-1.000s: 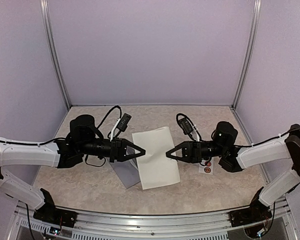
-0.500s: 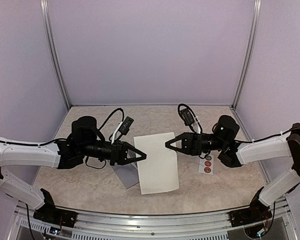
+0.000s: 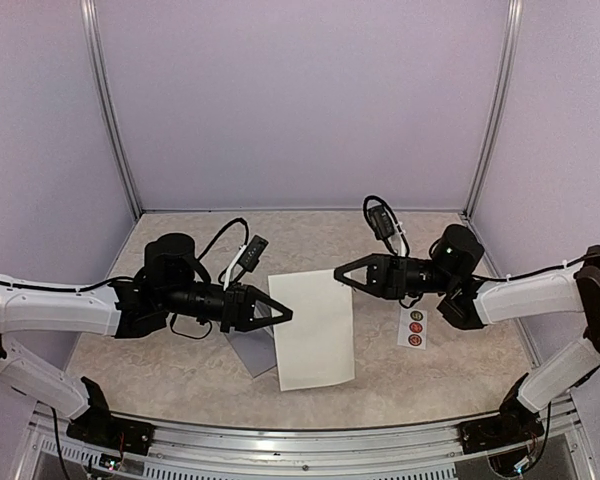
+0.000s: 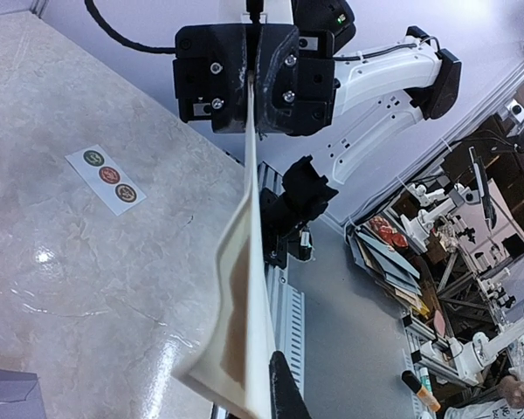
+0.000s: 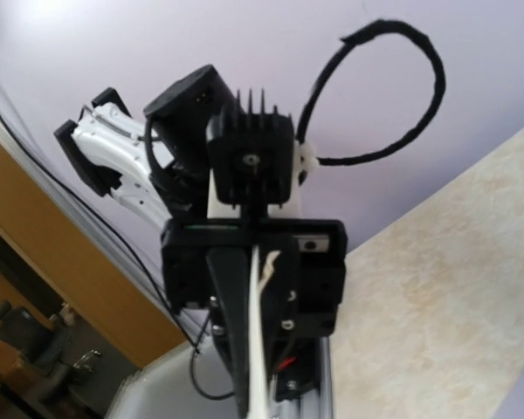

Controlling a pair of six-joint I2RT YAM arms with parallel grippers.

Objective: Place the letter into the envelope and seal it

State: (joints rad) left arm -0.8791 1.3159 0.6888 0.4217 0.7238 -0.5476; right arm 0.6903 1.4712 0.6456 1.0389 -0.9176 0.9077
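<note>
The white letter sheet [image 3: 315, 325] hangs in the air between my two grippers, above the table. My left gripper [image 3: 285, 315] is shut on its left edge; in the left wrist view the sheet [image 4: 244, 288] runs edge-on from my jaws. My right gripper [image 3: 342, 275] is shut on the sheet's far right corner, and it faces the left wrist camera [image 4: 249, 83]. In the right wrist view the sheet [image 5: 258, 349] is a thin white edge. The grey-blue envelope [image 3: 248, 350] lies flat on the table, mostly hidden under the sheet and left gripper; a corner shows in the left wrist view [image 4: 9, 397].
A small white strip with three round stickers [image 3: 414, 328] lies on the table right of the sheet, under the right arm, and shows in the left wrist view [image 4: 109, 177]. Purple walls with metal posts close in the marbled tabletop [image 3: 180, 385].
My right gripper has moved away from me and up with the sheet's corner. The sheet has swung to stand straighter. My left gripper has barely moved.
</note>
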